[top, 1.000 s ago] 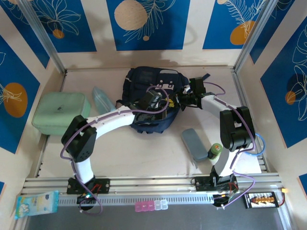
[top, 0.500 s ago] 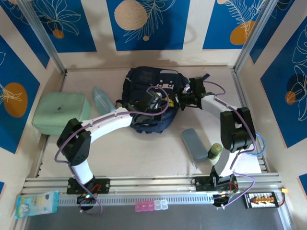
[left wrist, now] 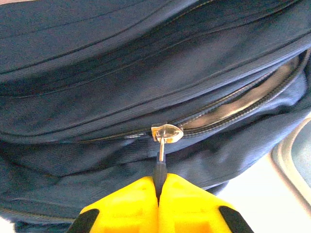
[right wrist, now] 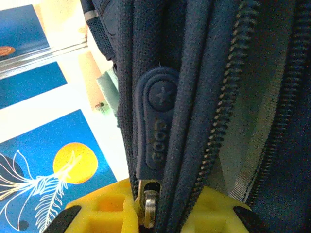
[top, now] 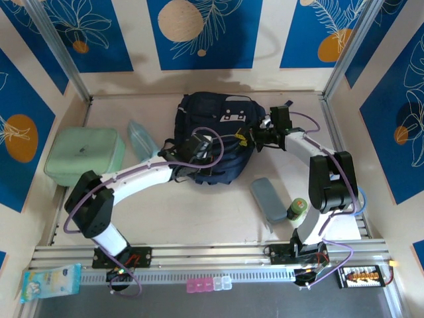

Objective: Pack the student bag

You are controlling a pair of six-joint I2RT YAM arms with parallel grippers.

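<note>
The student bag [top: 222,126], a dark navy backpack with white tag patches, lies at the back middle of the table. My left gripper [top: 193,154] is at its near left side. In the left wrist view its yellow fingers [left wrist: 131,204] are shut on the dark zipper pull [left wrist: 160,170], which hangs from a silver slider [left wrist: 166,132]. The zip is closed left of the slider and gapes to its right. My right gripper [top: 258,137] is at the bag's right side, shut on the silver metal end of a rubber pull tab [right wrist: 154,131].
A mint-green rounded case [top: 85,156] sits at the left with a pale blue item [top: 141,138] beside it. A grey-blue pencil pouch [top: 269,197] and a green bottle [top: 296,209] lie near the right arm's base. The walls stand close on three sides.
My left gripper has moved a little left and nearer, and has shut on the zipper pull. The right gripper shifted slightly right with the bag's edge.
</note>
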